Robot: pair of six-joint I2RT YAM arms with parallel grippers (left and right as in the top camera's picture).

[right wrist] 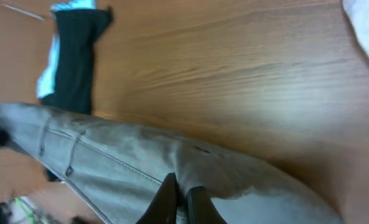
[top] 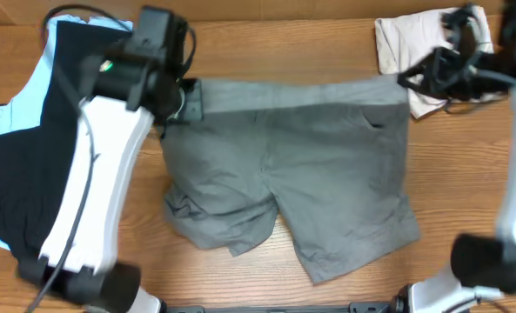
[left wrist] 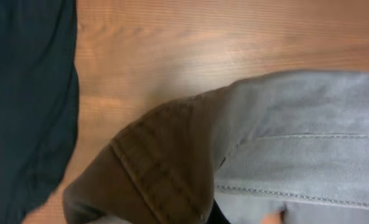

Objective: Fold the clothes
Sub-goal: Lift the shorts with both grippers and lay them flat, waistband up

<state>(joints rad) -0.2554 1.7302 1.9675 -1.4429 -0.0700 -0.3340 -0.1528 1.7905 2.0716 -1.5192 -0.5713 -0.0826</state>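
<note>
Grey shorts (top: 292, 174) hang spread over the middle of the table (top: 266, 43), waistband on the far side. I see the right gripper (right wrist: 181, 202) pinching the waistband's right end. The left gripper (top: 185, 99) sits at the left end, pinching it too

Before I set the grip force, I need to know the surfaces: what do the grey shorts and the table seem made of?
The grey shorts: probably woven cotton or a blend, matte; soft creases and stitched seams show. The table: wood or wood-look laminate, smooth, slightly glossy; streaky grain and a pale glare patch show.
</note>
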